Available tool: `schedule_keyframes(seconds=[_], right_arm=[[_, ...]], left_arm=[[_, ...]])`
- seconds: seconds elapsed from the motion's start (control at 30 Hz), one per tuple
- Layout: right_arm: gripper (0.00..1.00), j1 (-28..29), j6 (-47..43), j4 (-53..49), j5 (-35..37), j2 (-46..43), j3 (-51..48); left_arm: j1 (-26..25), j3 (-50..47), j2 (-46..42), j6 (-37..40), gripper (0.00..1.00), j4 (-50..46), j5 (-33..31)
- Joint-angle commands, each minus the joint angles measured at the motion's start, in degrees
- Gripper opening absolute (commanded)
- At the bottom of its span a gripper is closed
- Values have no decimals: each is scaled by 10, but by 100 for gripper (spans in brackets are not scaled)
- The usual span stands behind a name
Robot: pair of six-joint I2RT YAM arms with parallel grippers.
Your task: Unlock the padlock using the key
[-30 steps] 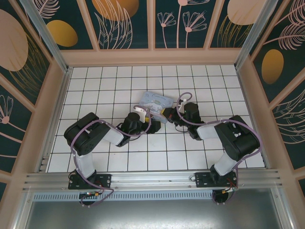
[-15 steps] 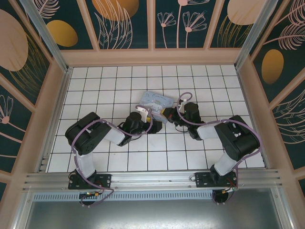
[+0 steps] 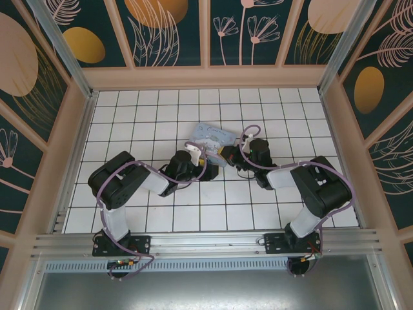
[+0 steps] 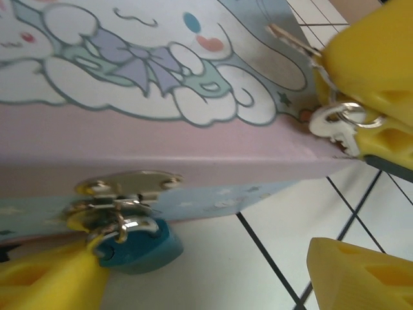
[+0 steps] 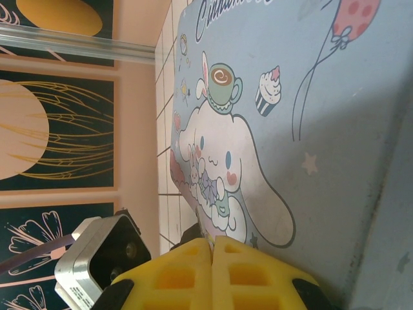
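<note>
Left hand (image 4: 206,278) spread at tin box (image 4: 193,148) front, padlock (image 4: 139,248) hanging from hasp (image 4: 122,194) there, touching one pad (image 4: 45,284). Right hand (image 5: 211,248) pinched shut on key (image 4: 332,126) at box corner, apart from padlock along front edge; keyhole hidden.

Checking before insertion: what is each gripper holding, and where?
The right gripper, shut, seems to pinch the key by its bow end, blade protruding. The left gripper is open beside the padlock, holding nothing.
</note>
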Motion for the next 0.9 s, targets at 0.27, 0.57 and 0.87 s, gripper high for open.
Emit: schedule_keyframes(seconds=[0.27,0.57,0.87], right_arm=[[0,-5,-3,-27,4,-1,-6],[0,-5,-3,-30,5,-6,-7],[0,-5,-3,-29,5,-5,-7]], left_arm=[[-3,-24,8,-52,81,26,45],[-4,-29,23,-99,86,60,52],[-3,-63,20,-160,83,154,69]])
